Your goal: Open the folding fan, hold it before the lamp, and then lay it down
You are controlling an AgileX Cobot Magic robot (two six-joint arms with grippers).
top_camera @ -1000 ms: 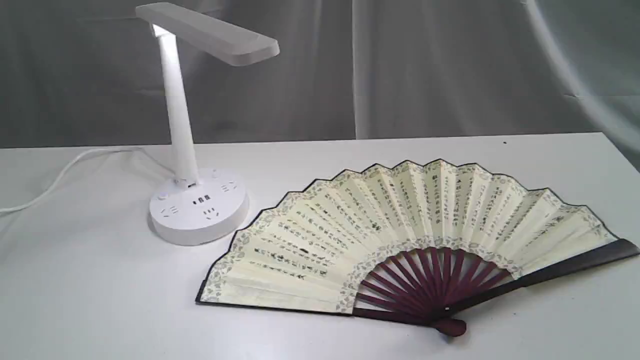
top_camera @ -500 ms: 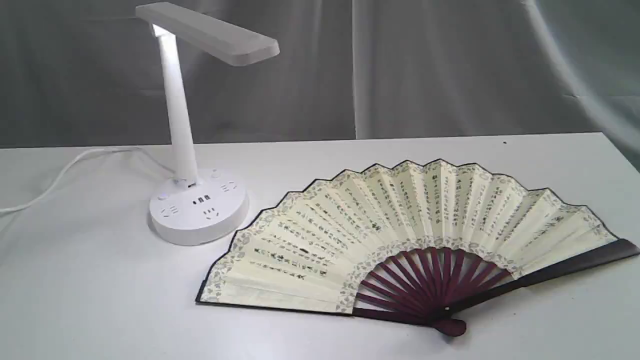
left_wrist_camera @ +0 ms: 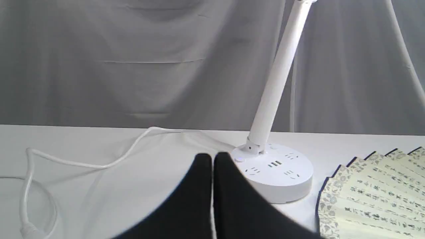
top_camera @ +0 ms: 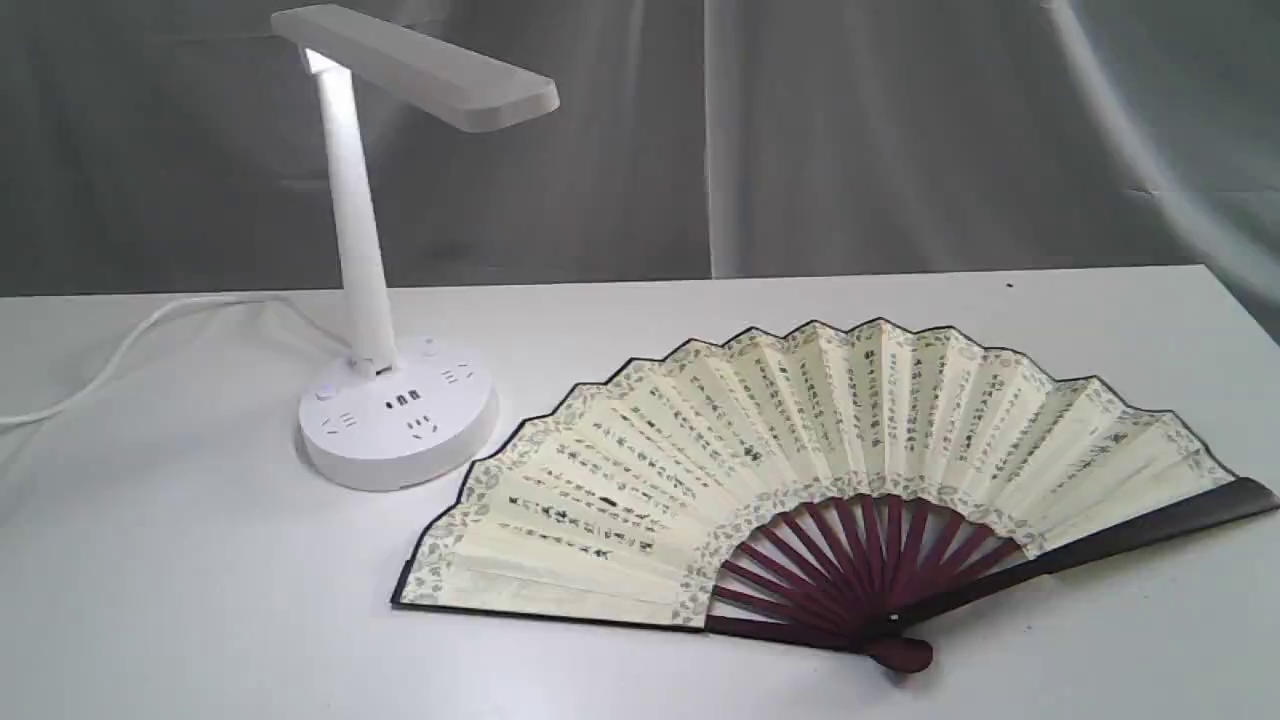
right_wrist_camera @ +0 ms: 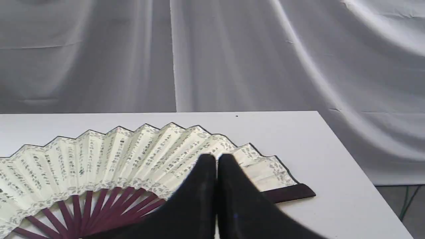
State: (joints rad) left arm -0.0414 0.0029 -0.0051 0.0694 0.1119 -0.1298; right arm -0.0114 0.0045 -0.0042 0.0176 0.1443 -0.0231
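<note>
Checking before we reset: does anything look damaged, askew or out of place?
Nothing stands out. The folding fan lies open and flat on the table, untorn, beside the standing lamp without touching it.

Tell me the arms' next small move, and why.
Probably just park both arms: the folding fan lies fully open, flat on the table beside the lamp, and the left fingers and right fingers are shut, touching nothing. The task looks finished.
</note>
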